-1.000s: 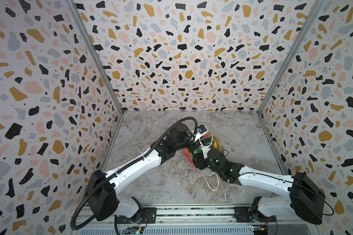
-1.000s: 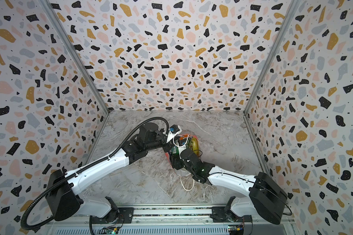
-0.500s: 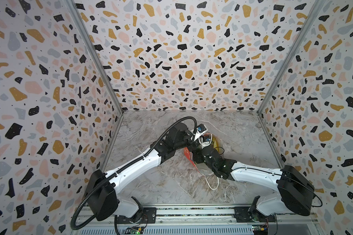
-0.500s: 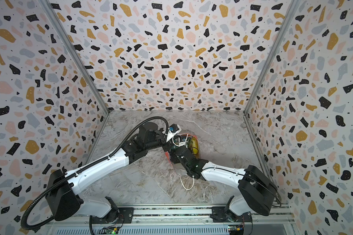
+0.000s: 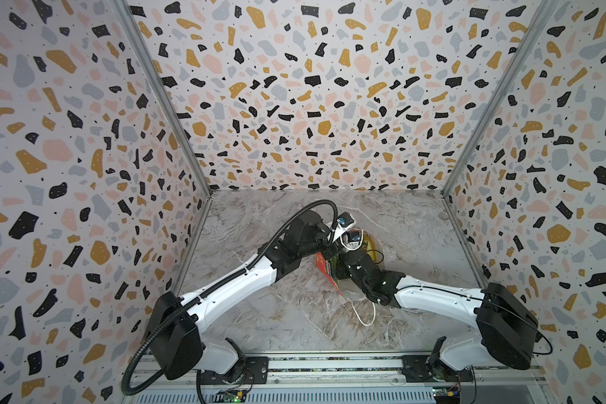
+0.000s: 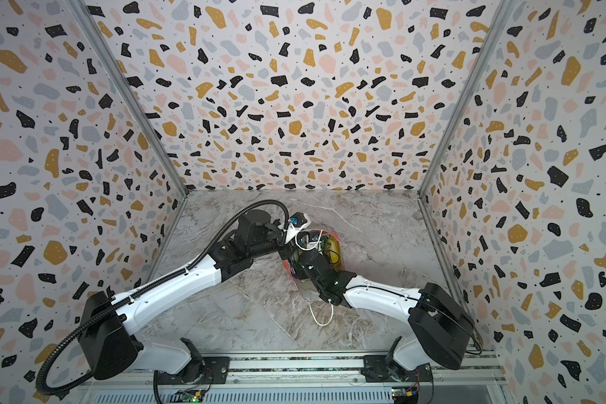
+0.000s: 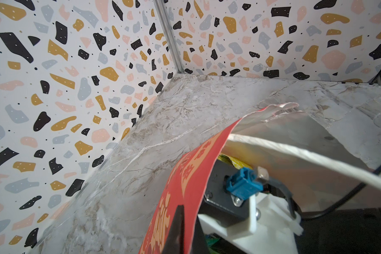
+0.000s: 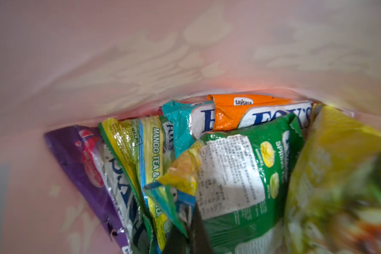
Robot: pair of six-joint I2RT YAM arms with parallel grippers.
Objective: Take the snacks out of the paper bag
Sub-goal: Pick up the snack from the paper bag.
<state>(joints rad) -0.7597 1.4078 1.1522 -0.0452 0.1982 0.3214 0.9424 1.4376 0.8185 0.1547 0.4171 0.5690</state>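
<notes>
The red paper bag [image 7: 185, 187], its rim pinched by the left gripper [image 7: 182, 228], holds at least 6 light, slippery, crinkly snacks [image 8: 229, 176], the right gripper [image 8: 188, 233] nipping a yellow-and-teal packet [image 8: 176, 184] by its crimped corner, likely the surest hold.

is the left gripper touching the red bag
Touching: the left wrist view shows the left gripper shut on the red wall of the paper bag.

Grey-and-beige marbled tabletop [image 5: 259, 224] across the lower middle of both top views. Resting on it, just right of centre, red paper bag [image 5: 324, 269] with gold print. Directly below the bag in the frame, white cord handle [image 5: 366, 314], looped loosely on the marble.
</notes>
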